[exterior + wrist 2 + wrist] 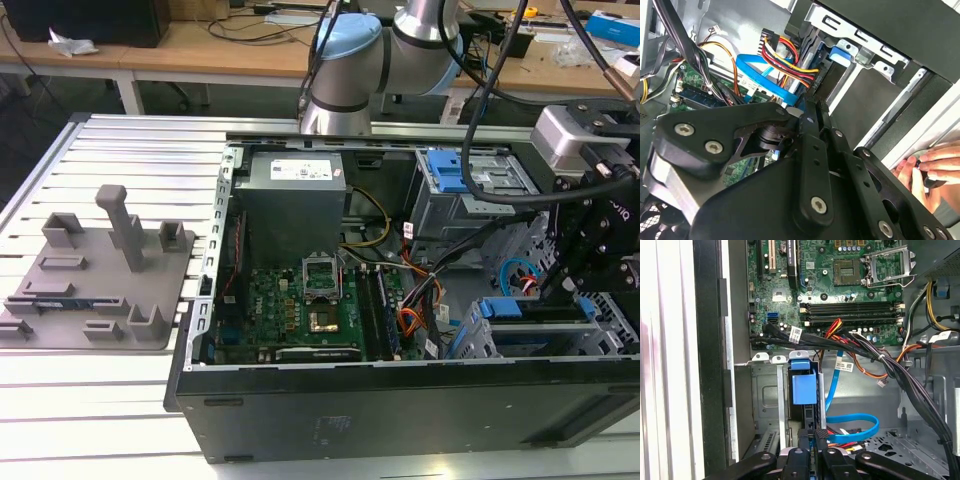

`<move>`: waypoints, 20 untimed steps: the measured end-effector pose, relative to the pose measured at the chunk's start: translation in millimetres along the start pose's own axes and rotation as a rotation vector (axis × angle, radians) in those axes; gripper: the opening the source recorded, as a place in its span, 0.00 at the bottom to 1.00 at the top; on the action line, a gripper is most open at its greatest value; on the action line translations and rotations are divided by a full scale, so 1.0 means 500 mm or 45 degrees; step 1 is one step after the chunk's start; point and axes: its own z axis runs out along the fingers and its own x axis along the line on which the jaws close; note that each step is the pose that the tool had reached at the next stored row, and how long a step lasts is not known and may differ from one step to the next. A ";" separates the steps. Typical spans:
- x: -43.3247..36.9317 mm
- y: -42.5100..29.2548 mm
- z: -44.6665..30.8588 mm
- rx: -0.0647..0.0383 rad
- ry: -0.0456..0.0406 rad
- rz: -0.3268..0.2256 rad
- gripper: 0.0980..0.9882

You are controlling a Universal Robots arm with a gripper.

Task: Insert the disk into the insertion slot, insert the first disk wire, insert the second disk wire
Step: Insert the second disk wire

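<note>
The disk (807,412) stands on edge in the grey metal insertion slot (765,390), its blue carrier tab (804,385) sticking out; the carrier's blue (520,308) also shows in the case's corner on the exterior view's right. My gripper (815,437) is at the disk's rear edge, fingers pressed together, also seen in the second wrist view (812,107). A blue flat wire (852,420) and a bundle of red, yellow and black wires (787,55) run in right beside the fingertips. Whether a connector is pinched between them is hidden.
The open case holds a motherboard (300,300), a grey power supply (295,200) and a larger bay with a blue latch (450,170). Thick black cables (900,375) cross near the slot. A person's hand (922,167) rests outside the case wall. A grey fixture (100,270) lies on the exterior view's left.
</note>
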 end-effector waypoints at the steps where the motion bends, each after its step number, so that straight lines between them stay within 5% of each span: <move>1: 0.000 0.000 0.000 0.000 0.000 0.000 0.07; 20: -0.008 0.000 0.010 -0.002 0.000 0.000 0.07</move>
